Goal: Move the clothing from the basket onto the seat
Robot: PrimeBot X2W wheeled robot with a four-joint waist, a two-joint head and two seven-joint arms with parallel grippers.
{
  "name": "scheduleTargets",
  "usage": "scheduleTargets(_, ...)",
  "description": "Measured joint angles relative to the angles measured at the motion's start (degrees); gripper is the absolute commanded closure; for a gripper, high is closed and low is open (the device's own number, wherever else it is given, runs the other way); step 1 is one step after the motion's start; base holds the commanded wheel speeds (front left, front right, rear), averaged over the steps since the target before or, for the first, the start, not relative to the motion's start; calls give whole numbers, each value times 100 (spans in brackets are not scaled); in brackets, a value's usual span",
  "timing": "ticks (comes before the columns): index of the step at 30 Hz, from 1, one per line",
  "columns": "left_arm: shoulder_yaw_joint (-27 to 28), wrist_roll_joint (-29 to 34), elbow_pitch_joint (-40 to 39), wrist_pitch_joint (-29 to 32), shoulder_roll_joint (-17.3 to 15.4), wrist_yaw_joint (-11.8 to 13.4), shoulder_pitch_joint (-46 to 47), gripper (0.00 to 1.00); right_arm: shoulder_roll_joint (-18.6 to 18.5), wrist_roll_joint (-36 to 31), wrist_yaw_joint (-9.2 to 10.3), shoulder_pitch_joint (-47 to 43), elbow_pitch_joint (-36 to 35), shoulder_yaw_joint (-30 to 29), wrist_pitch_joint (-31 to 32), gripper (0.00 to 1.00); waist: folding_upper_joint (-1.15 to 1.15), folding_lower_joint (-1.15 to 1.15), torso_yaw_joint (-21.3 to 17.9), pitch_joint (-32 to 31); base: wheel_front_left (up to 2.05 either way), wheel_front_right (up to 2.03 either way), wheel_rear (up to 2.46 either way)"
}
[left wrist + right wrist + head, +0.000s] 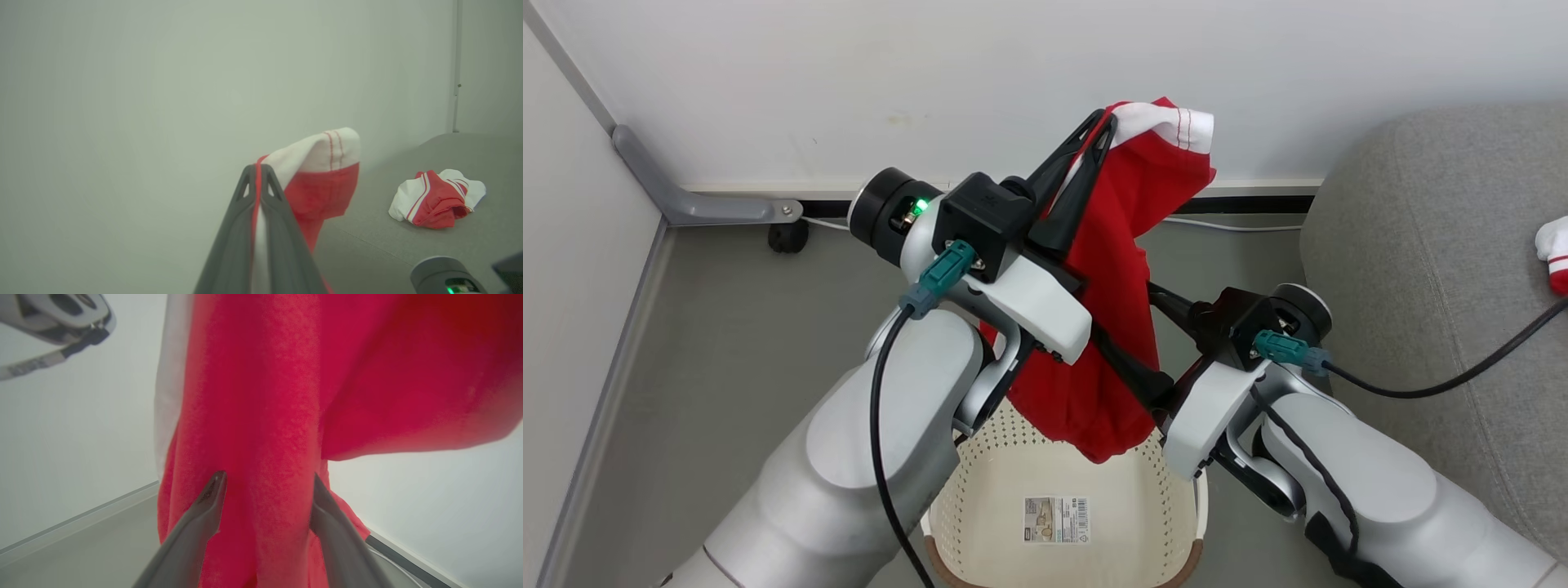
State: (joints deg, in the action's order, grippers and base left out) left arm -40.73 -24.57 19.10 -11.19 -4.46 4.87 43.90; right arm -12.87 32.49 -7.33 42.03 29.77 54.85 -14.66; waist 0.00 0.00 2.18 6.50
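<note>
Status on the clothing (1127, 245)?

I have my left gripper (257, 168) pinched tight on it. Red fabric is squeezed between the tips, and a white cuff (327, 149) with two red stitch lines flops over just beyond them.

And the other side?

My right gripper (266, 477) has its jaws spread, with bright red folds hanging between them. The garment dangles below the left tips, its lower end over the basket (980, 490). Past those tips a second red-and-white piece (437, 200) lies crumpled on the grey seat (490, 228).
</note>
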Motion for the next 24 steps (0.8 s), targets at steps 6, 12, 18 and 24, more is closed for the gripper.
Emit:
scheduleTargets(6, -54, -44, 191, -25, 12, -31, 0, 100, 101, 196, 0, 60, 121, 54, 0, 100, 0, 0, 6, 5, 0, 0, 0)
scheduleTargets(12, -60, -148, 366, -93, 29, -104, -2, 57, 99, 237, 0, 63, 125, -12, 0, 100, 0, 0, -78, -24, 0, 0, 0)
scheduleTargets(18, -77, -248, 552, -102, 30, -180, -4, 0, 49, 236, 0, 51, 93, -302, 0, 100, 0, 0, -157, -63, 0, 0, 0)
scheduleTargets(24, -92, -321, 776, -151, -16, -236, -43, 0, -29, 179, 0, -166, -111, -892, 1, 100, 0, 0, -307, -51, 0, 0, 0)
